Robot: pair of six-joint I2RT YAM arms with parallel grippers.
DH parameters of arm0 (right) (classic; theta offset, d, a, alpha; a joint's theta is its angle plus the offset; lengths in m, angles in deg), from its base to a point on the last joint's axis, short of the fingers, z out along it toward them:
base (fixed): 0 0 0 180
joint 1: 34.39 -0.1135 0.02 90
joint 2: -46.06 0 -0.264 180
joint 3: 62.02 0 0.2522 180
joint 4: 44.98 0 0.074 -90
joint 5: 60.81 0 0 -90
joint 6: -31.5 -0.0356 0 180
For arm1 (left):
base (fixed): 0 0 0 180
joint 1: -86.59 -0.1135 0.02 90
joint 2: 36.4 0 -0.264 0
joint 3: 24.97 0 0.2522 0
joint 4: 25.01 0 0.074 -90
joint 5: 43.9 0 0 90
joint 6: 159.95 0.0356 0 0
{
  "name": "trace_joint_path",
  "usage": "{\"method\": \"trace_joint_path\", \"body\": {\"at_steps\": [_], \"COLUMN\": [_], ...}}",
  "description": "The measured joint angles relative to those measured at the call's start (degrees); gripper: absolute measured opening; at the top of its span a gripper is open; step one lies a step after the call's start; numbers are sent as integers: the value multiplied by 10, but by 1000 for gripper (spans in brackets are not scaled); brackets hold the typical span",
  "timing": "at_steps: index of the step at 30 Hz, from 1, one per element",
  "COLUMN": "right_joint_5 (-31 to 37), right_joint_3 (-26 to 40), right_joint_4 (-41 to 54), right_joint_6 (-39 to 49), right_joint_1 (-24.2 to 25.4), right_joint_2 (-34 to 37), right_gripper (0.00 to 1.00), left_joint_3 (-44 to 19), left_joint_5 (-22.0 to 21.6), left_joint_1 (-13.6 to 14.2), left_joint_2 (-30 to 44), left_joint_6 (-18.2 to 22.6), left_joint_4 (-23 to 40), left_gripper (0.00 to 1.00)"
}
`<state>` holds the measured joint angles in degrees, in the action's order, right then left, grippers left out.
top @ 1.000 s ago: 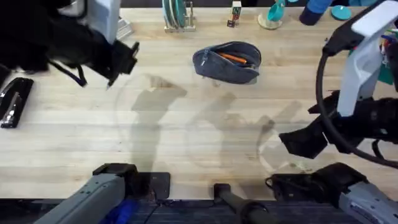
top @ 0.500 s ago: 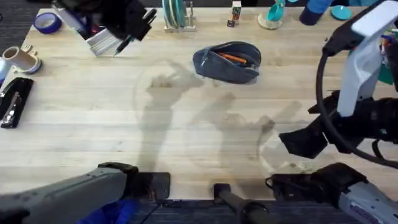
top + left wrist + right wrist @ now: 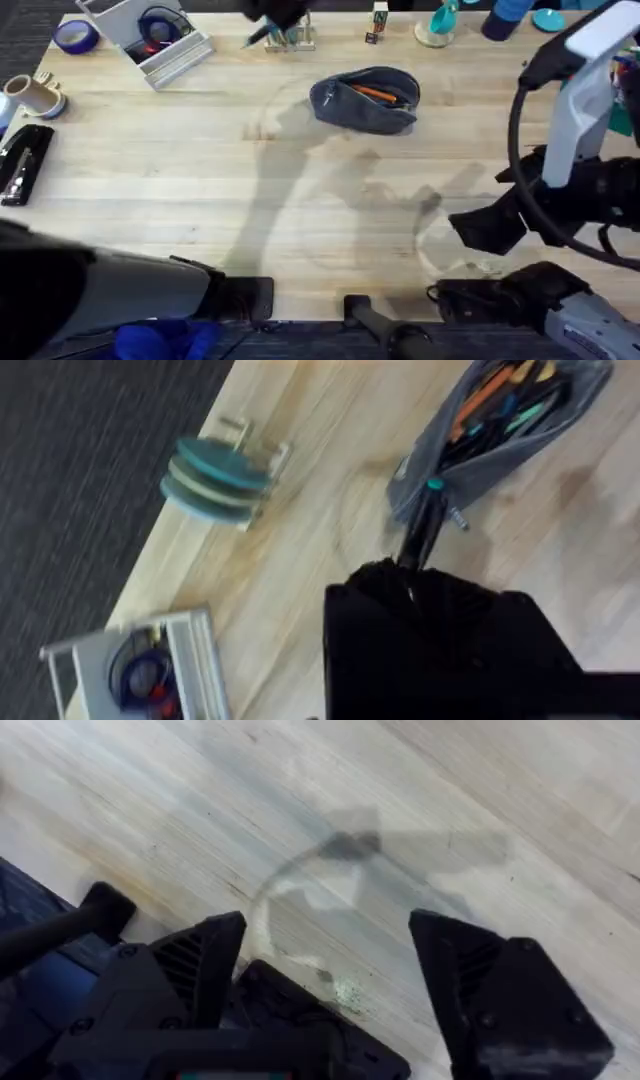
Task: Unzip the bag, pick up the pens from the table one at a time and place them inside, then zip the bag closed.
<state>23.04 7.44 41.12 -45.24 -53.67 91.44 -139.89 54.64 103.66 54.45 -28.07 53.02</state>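
Left gripper (image 3: 268, 22) is blurred at the table's (image 3: 200, 190) far edge, gripping a black pen (image 3: 422, 530); fingers shut. Bag (image 3: 365, 100) sits near the far edge, centre, unzipped, orange pen (image 3: 377, 93) inside. Right gripper (image 3: 325, 990) has its fingers spread wide, holding nothing, over the near right corner.

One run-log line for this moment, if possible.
bag open, orange pen inside | left gripper shut on black pen | right gripper open above table

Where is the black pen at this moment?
In the left wrist view the black pen is in the left gripper, its far end not yet at the mouth of the open bag, above the table.
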Motion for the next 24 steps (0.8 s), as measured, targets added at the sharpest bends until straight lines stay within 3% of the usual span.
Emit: {"method": "trace_joint_path", "body": {"at_steps": [13,24], "right_joint_5": [0,0], "right_joint_3": [0,0], "right_joint_4": [0,0], "right_joint_6": [0,0], "right_joint_1": [0,0], "right_joint_2": [0,0], "right_gripper": [996,996], "left_joint_3": [-36,-37], "left_joint_5": [114,144], "left_joint_1": [70,112], "left_joint_2": [75,115], "left_joint_6": [60,135], "left_joint_4": [-42,-43], "left_gripper": [40,39]}}
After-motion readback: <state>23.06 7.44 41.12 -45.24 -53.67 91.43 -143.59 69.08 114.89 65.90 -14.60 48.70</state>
